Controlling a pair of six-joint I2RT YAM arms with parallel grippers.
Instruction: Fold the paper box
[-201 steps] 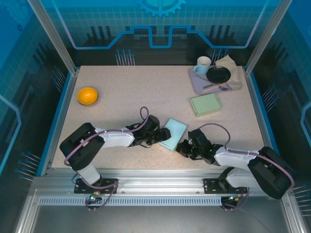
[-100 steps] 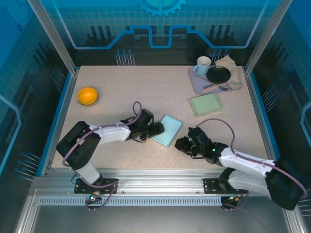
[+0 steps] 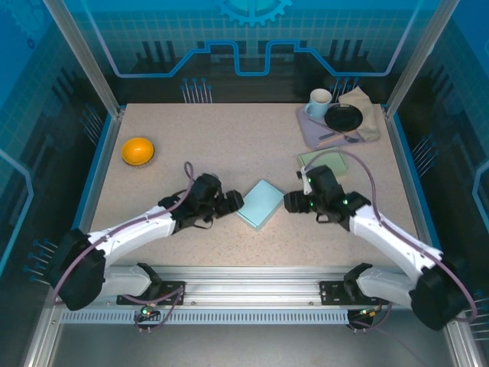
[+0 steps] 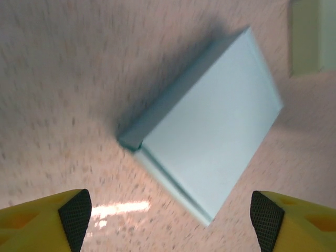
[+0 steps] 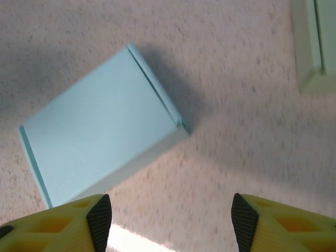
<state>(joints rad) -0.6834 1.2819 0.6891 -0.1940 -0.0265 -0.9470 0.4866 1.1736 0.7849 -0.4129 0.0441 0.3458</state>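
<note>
Pale-blue paper box (image 3: 260, 204) lies flat and closed near the middle of the bench (image 3: 229, 141), between the two hands.
Left hand (image 3: 234, 201) sits just left of it, right hand (image 3: 289, 202) just right; both open, gripping nothing, fingertips apart from the box. Farther back: green box (image 5: 314, 47) right, orange bowl (image 3: 138, 150) left, tray (image 3: 309, 128) with mug (image 3: 319, 101) far right.

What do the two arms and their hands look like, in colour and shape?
The left arm and right arm have white shells, black joints and a looping purple cable. The left hand and right hand have yellow fingers with black textured pads.
</note>
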